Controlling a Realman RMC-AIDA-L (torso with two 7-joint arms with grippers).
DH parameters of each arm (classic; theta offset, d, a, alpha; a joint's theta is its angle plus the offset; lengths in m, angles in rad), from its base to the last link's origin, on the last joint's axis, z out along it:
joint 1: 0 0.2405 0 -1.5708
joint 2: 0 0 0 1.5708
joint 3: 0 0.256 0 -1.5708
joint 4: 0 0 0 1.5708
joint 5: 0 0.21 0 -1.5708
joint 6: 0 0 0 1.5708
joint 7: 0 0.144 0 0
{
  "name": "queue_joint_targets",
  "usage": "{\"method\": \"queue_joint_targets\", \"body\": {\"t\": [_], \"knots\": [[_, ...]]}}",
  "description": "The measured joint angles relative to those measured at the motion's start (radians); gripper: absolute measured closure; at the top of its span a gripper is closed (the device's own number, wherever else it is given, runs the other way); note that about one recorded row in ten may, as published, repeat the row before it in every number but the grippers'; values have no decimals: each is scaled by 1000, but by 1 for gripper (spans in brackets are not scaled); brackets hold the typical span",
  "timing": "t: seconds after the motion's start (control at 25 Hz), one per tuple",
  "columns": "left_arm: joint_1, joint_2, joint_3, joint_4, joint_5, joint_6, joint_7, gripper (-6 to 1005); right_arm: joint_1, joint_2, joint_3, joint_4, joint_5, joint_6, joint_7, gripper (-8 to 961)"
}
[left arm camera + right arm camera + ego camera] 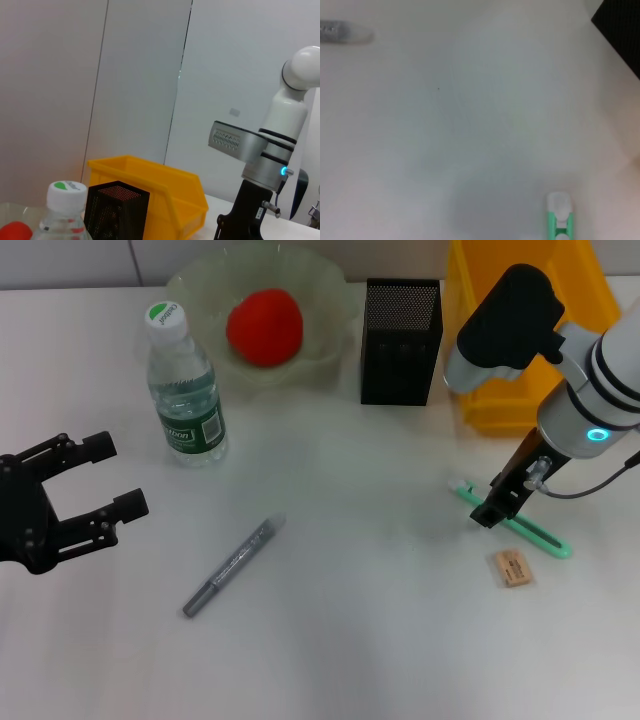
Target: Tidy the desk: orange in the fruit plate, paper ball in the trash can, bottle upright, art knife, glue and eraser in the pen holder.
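The orange (264, 327) lies in the clear fruit plate (330, 300) at the back. The bottle (185, 390) stands upright to the left of the plate. The black mesh pen holder (400, 340) stands to the right of the plate. A green art knife (535, 531) lies flat at the right, and my right gripper (493, 510) is low over its far end. The tan eraser (512, 568) lies just in front of the knife. A grey pen-shaped stick (235, 565) lies mid-table. My left gripper (118, 477) is open and empty at the left. No paper ball is in view.
A yellow bin (510, 390) stands at the back right, behind my right arm. The right wrist view shows the knife's white tip (559, 212), the grey stick's end (345, 32) and a corner of the pen holder (622, 30). The left wrist view shows the bottle cap (67, 192) and the bin (165, 192).
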Motion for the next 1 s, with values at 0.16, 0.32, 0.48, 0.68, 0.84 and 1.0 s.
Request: {"method": "queue_joint_targets", "body": {"t": [0.16,0.32,0.48,0.68,0.84,1.0], "knots": [[-3,-4,0,0,0,0,0,201,9,1,0,21,-1,13,5,550],[-3,-4,0,0,0,0,0,201,11,1,0,29,0,32,6,478],[-3,-4,0,0,0,1,0,201,13,1,0,41,2,33,6,520],[-3,-4,-2,0,0,1,0,201,23,1,4,64,3,31,4,675],[-5,-4,0,0,0,1,0,201,21,1,7,51,3,28,4,769],[-7,-4,0,0,0,1,0,201,-8,0,16,-60,3,1,8,778]]}}
